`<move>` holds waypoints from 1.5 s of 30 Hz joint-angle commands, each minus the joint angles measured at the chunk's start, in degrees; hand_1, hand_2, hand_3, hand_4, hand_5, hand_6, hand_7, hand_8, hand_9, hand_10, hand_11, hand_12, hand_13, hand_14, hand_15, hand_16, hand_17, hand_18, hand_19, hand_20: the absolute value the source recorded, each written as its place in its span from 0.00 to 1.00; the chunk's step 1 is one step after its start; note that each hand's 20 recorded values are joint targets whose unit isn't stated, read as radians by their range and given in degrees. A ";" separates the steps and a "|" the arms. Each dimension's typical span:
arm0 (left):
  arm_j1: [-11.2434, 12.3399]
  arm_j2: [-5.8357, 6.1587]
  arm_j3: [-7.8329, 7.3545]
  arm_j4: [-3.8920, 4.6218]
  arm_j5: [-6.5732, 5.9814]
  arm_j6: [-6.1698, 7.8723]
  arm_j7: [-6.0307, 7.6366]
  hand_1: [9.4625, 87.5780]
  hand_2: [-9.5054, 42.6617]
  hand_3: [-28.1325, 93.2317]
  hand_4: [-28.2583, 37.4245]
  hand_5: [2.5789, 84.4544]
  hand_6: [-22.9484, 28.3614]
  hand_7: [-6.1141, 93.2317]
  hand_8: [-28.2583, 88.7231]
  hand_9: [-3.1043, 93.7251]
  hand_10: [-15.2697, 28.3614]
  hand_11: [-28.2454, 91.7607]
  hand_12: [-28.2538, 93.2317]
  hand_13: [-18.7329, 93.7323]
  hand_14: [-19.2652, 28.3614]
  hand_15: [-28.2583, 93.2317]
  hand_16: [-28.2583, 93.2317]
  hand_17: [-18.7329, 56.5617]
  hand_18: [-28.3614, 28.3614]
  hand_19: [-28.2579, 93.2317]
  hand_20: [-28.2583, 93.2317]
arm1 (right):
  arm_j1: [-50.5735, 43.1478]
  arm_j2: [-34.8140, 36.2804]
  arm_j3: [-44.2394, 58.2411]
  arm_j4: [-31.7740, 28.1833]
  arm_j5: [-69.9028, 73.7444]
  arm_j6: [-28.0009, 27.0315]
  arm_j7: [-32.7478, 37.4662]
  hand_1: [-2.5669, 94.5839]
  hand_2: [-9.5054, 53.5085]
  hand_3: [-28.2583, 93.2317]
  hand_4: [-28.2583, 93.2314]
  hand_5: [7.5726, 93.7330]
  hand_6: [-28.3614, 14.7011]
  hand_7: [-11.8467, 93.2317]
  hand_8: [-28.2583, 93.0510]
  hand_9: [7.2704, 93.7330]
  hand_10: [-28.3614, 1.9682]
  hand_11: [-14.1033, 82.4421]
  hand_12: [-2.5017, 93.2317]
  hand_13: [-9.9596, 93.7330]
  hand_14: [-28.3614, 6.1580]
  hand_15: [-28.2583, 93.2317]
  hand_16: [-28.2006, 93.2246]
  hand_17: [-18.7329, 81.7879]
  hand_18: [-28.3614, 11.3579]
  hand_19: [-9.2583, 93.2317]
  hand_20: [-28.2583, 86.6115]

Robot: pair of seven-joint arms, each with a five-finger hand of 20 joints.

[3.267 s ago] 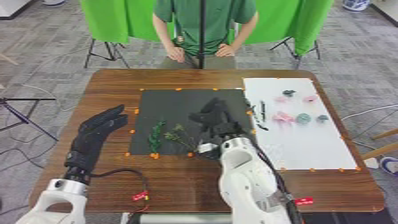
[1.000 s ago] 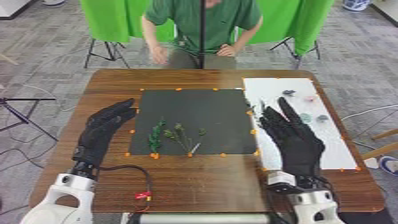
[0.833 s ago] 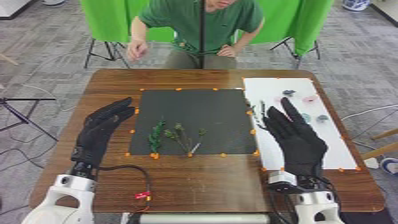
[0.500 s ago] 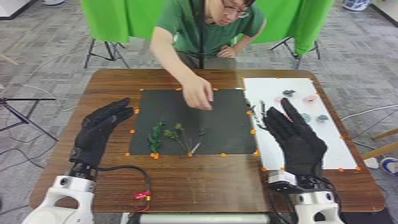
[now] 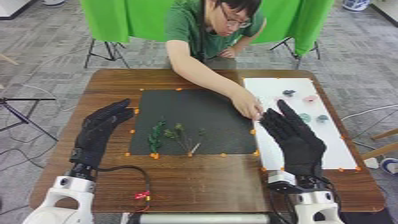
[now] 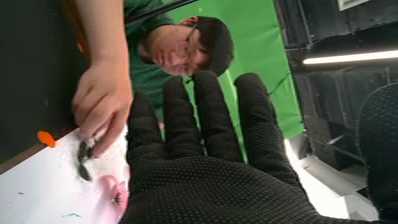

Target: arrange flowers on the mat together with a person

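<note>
Brown table: black mat, white sheet to its right. Right hand over the sheet, fingers straight, grasping nothing. Left hand beside the mat's left edge, also released. Person's hand at the sheet's left edge, fingers on green sprig. Green stems on the mat's near-left part; pink flower on the sheet.
</note>
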 commanded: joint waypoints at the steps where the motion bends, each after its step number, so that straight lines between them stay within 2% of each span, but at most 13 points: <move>1: 0.46 -0.66 -0.14 0.26 -0.08 0.07 -0.98 0.25 0.05 0.74 0.17 0.52 0.52 0.17 0.19 0.49 0.65 0.38 0.35 0.48 0.76 0.34 0.28 0.31 0.74 0.32 0.39 | -0.57 -0.20 -0.51 0.66 -0.29 0.91 -0.25 0.07 0.20 0.91 0.09 0.36 0.64 0.20 0.16 0.39 0.47 0.19 0.13 0.39 0.49 0.32 0.30 0.34 0.41 0.12 0.45; 9: 1.06 -0.92 -0.29 0.03 -0.41 0.53 -1.01 0.25 0.05 0.74 0.17 0.52 0.52 0.17 0.19 0.50 0.65 0.38 0.35 0.48 0.76 0.34 0.27 0.31 0.74 0.32 0.39 | -0.40 -0.14 -0.96 0.94 0.01 1.62 0.18 0.07 0.20 0.91 0.09 0.38 0.64 0.20 0.16 0.39 0.45 0.19 0.14 0.39 0.48 0.32 0.30 0.35 0.39 0.12 0.45; 10: 0.65 -0.81 -0.19 0.27 -0.48 0.29 -1.24 0.25 0.05 0.74 0.17 0.52 0.52 0.17 0.19 0.50 0.65 0.38 0.35 0.48 0.76 0.34 0.27 0.31 0.74 0.32 0.39 | -0.59 -0.29 -0.98 0.86 -0.05 1.75 0.13 0.07 0.20 0.91 0.09 0.38 0.64 0.20 0.16 0.39 0.45 0.19 0.14 0.39 0.48 0.32 0.30 0.35 0.39 0.12 0.45; 30: 1.09 -1.10 -0.63 0.10 -0.67 -0.48 -1.32 0.25 0.04 0.74 0.17 0.52 0.52 0.17 0.19 0.49 0.65 0.38 0.35 0.48 0.76 0.34 0.27 0.31 0.74 0.32 0.39 | -0.41 -0.66 -0.65 1.23 -0.65 0.70 0.93 0.07 0.20 0.91 0.09 0.41 0.63 0.21 0.16 0.41 0.44 0.19 0.15 0.41 0.47 0.32 0.31 0.36 0.39 0.12 0.45; 34: 0.64 -1.04 -0.60 0.31 -0.74 -0.91 -1.73 0.25 0.04 0.74 0.17 0.52 0.52 0.17 0.19 0.49 0.65 0.38 0.35 0.48 0.76 0.34 0.27 0.31 0.74 0.32 0.39 | -0.67 -0.68 -0.66 1.13 -0.70 0.97 0.90 0.08 0.19 0.91 0.09 0.41 0.63 0.21 0.16 0.41 0.43 0.19 0.15 0.41 0.47 0.32 0.31 0.36 0.39 0.12 0.45; 45: 0.87 -0.96 -0.78 0.23 -1.06 -0.47 -1.67 0.25 0.04 0.74 0.17 0.52 0.52 0.17 0.19 0.49 0.65 0.38 0.35 0.48 0.76 0.34 0.27 0.31 0.73 0.31 0.38 | -0.41 -0.72 -0.05 1.07 -1.00 -0.59 1.65 0.08 0.18 0.90 0.10 0.41 0.63 0.21 0.16 0.41 0.44 0.19 0.15 0.41 0.47 0.32 0.31 0.37 0.34 0.13 0.44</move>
